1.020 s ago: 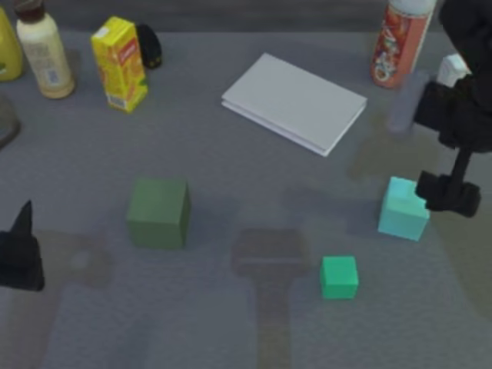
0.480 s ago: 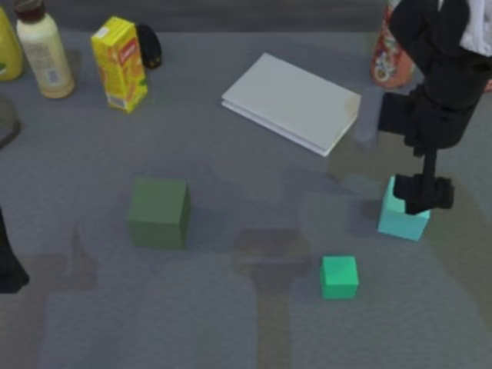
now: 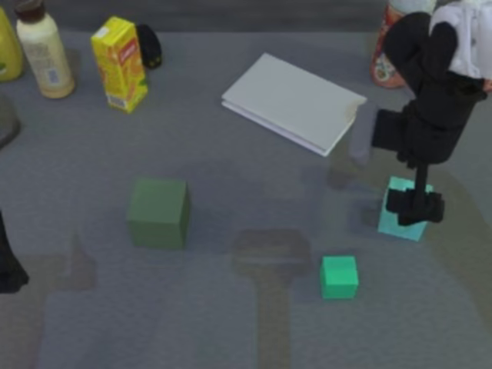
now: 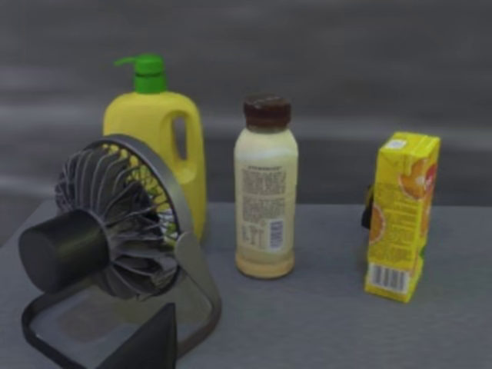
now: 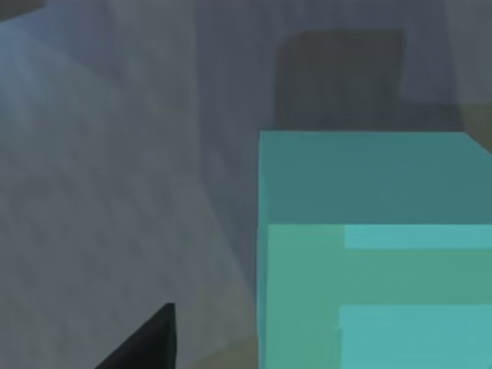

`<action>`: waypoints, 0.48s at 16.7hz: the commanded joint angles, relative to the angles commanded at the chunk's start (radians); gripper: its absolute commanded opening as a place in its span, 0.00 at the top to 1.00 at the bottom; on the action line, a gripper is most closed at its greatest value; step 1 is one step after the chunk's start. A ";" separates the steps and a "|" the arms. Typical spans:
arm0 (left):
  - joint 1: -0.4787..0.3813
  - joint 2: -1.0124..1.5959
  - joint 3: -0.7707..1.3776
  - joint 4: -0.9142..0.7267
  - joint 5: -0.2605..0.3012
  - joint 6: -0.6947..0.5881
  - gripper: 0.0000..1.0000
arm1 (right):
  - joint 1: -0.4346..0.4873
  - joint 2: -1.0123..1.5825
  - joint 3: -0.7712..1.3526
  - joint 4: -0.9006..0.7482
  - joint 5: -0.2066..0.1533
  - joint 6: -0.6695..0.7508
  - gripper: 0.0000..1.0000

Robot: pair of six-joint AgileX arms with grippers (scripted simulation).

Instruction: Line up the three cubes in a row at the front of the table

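Right pincer sits over the cyan cube at right of frame; finger state unclear. Left pincer parked at left edge, likewise unclear.

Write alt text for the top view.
The right gripper hangs over the cyan cube at the table's right, with a small green cube nearby and an olive cube left of centre. The left gripper sits at the left edge.

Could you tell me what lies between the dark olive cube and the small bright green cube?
Only bare table, with shadows; the top view shows nothing between the dark olive cube and the small bright green cube.
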 joint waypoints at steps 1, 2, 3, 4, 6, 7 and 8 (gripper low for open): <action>0.000 0.000 0.000 0.000 0.000 0.000 0.00 | 0.000 0.016 -0.025 0.044 0.000 0.001 0.00; 0.000 0.000 0.000 0.000 0.000 0.000 0.00 | 0.001 0.031 -0.052 0.088 0.000 0.002 0.00; 0.000 0.000 0.000 0.000 0.000 0.000 0.00 | 0.002 0.046 -0.076 0.129 0.000 0.003 0.00; 0.000 0.000 0.000 0.000 0.000 0.000 0.00 | 0.002 0.059 -0.097 0.163 0.000 0.003 0.00; 0.000 0.000 0.000 0.000 0.000 0.000 0.00 | 0.003 0.075 -0.122 0.198 0.001 0.004 0.00; 0.000 0.000 0.000 0.000 0.000 0.000 0.00 | 0.003 0.076 -0.124 0.200 0.001 0.004 0.00; 0.000 0.000 0.000 0.000 0.000 0.000 0.00 | 0.003 0.076 -0.124 0.200 0.001 0.004 0.00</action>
